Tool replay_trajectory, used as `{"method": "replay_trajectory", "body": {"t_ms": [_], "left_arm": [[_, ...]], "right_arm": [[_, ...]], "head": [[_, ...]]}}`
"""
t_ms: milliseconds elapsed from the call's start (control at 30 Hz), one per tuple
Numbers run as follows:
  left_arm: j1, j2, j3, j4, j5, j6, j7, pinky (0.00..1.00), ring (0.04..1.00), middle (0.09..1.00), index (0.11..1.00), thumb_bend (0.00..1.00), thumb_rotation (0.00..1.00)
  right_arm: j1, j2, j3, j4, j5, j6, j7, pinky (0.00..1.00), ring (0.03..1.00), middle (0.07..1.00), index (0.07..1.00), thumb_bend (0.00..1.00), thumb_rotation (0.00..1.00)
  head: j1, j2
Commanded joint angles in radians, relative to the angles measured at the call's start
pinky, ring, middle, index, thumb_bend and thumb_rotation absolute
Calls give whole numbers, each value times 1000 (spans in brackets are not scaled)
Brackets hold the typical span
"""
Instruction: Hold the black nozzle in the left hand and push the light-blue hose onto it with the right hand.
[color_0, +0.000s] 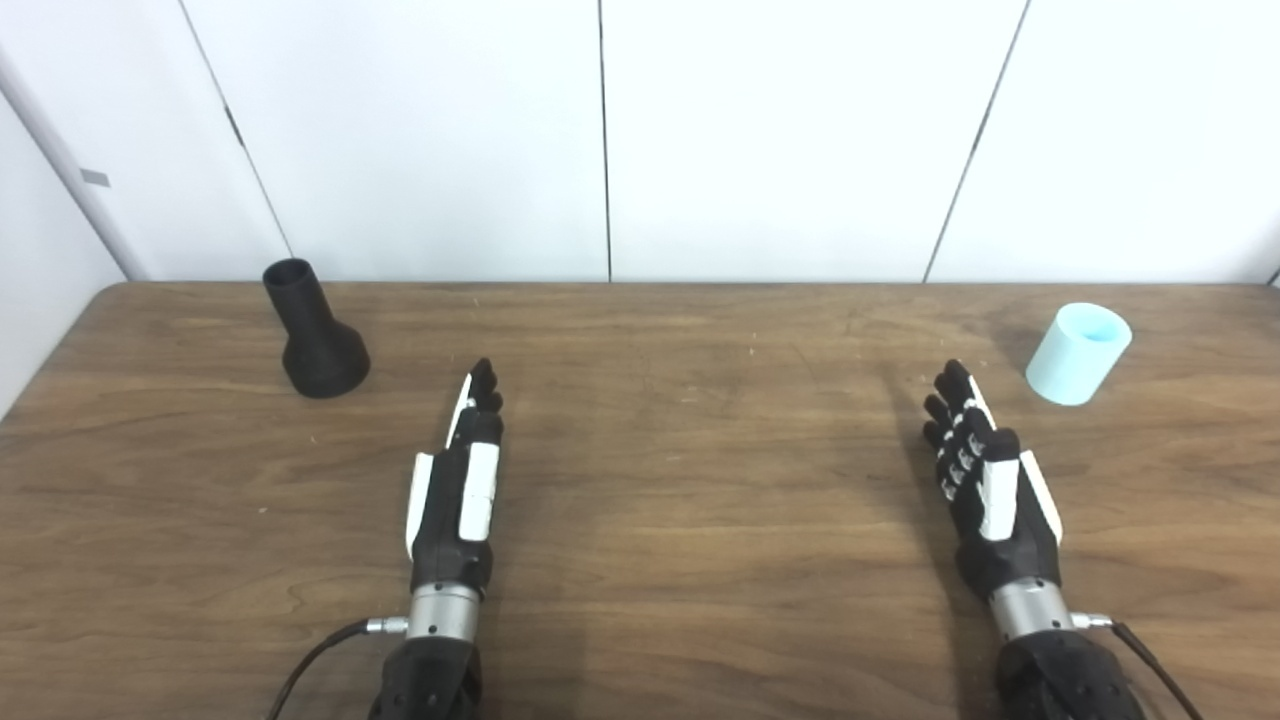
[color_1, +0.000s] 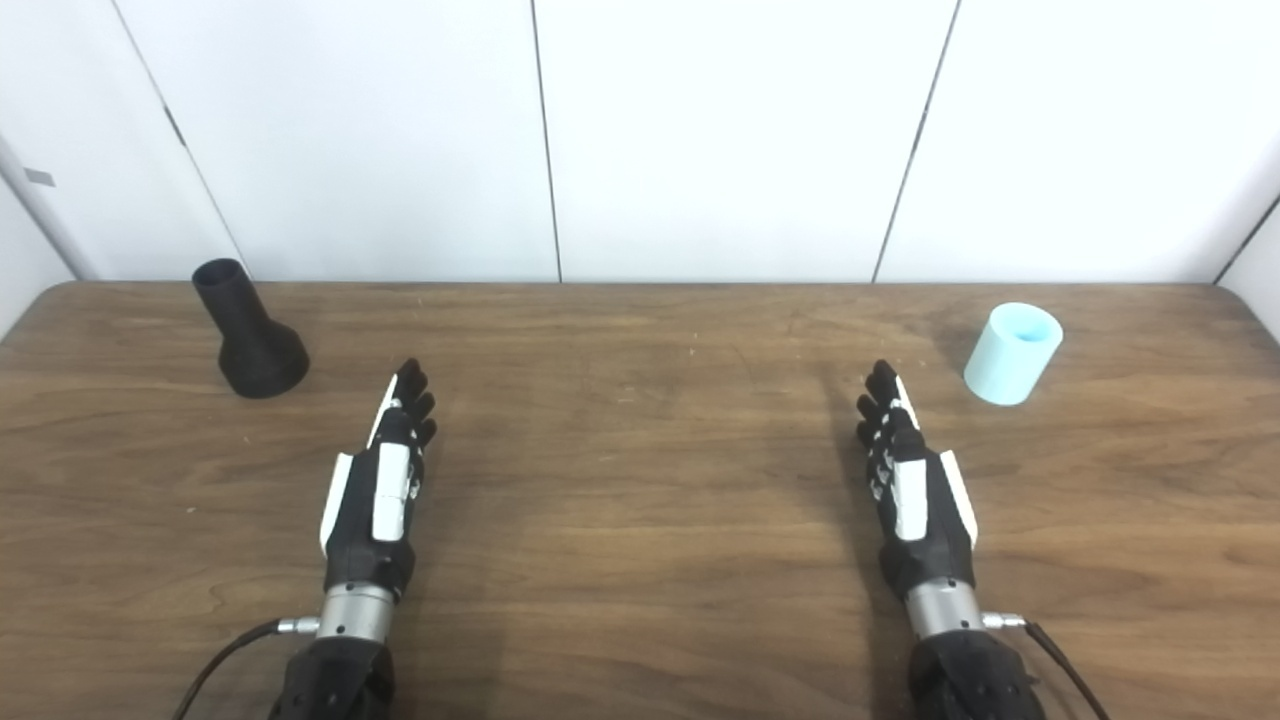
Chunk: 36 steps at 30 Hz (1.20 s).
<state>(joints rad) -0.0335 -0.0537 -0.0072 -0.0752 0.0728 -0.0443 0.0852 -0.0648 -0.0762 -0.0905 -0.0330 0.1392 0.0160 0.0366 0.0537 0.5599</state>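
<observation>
In the left eye view, the black nozzle stands upright on its flared base at the far left of the wooden table, narrow mouth up, leaning a little in the picture. The light-blue hose (really a short open tube) stands on end at the far right, well apart from the nozzle. The left hand lies low over the table, fingers straight and extended forward, holding nothing; the nozzle is ahead of it and off to its left, not touching. The right hand is likewise empty, fingers stretched out and slightly spread, with the hose just ahead and to its right but clear of the fingertips.

In the right eye view the same layout reads a little shifted. The nozzle is untouched near the table's back left edge, and the left hand points forward beside it with extended, empty fingers. The hose stands alone near the back right, and the right hand is flat and unclenched short of it.

As I judge it, nothing of the task is done yet: neither part is grasped, lifted or brought together. Both reaches, both grasps, the alignment and the push all remain.
</observation>
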Motion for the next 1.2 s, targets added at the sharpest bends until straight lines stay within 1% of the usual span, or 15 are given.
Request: {"method": "replay_trajectory", "body": {"t_ms": [0,933,1033,1133,1167], "left_arm": [[-7,2,3,4,-1,-10,0,1000,1000,1000,1000,842,1000],[-6,8,1,1,7,-9,-3,1000,1000,1000,1000,843,1000],[-7,8,0,6,7,-13,-2,1000,1000,1000,1000,843,1000],[-6,6,-1,18,8,-24,0,1000,1000,1000,1000,844,1000],[-5,4,-2,24,10,-29,1,1000,1000,1000,1000,845,1000]], "right_arm": [[12,7,0,24,-1,-43,3,1000,1000,1000,1000,766,1000],[8,6,2,32,-4,-46,6,1000,1000,1000,1000,766,1000],[6,6,2,37,-4,-48,7,1000,1000,1000,1000,766,1000],[7,4,1,49,-2,-57,9,1000,1000,1000,1000,764,1000],[8,3,0,54,0,-62,11,1000,1000,1000,1000,764,1000]], "head": [[-1,2],[-5,0],[0,-7],[18,-28],[30,-41]]}}
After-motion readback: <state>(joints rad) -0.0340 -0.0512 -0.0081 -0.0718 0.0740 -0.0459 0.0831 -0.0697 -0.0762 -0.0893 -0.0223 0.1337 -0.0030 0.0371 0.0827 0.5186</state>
